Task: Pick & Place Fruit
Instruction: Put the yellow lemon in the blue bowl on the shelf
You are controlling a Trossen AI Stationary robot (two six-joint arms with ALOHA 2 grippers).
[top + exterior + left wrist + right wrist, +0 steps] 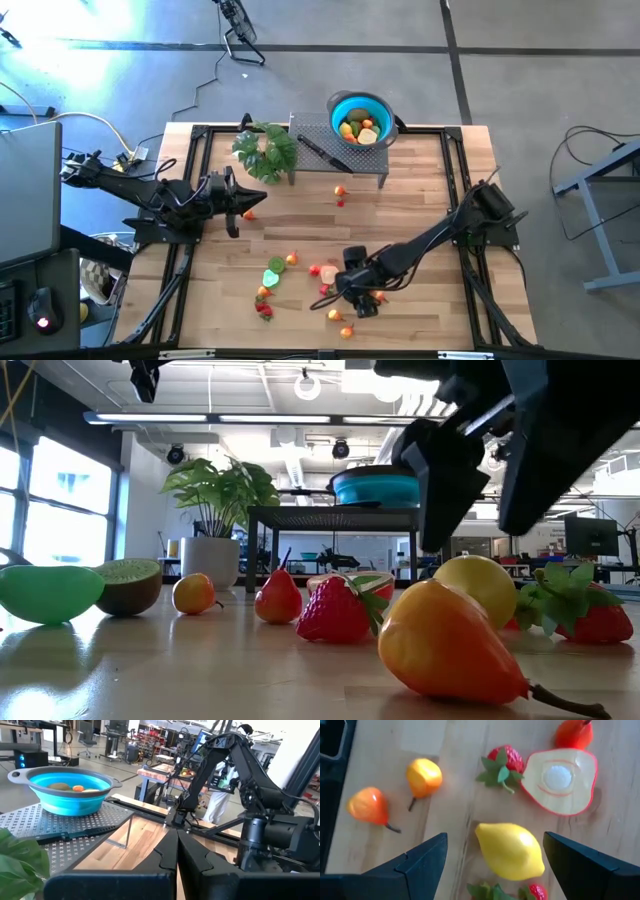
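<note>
My right gripper [495, 840] is open and hangs over the fruit near the table's near edge [358, 293]. A yellow lemon [510, 851] lies on the wood between its two fingers, with a gap on each side. In the low view the fingers stand just above the lemon [480, 585]. Around it lie strawberries [502, 762], a cut pear half [560, 780] and orange pear-shaped pieces [367, 806]. The blue bowl [360, 118] holds a few fruits and stands on a perforated metal stand. My left gripper [177, 837] is shut and waits at the table's left [243, 200].
A leafy potted plant [265, 150] stands left of the metal stand [340, 160], on which a black-handled knife [322, 152] lies. More fruit is scattered on the wood: a green lime half [273, 277], strawberries [265, 308] and small red pieces [340, 192]. Bare wood shows mid-table.
</note>
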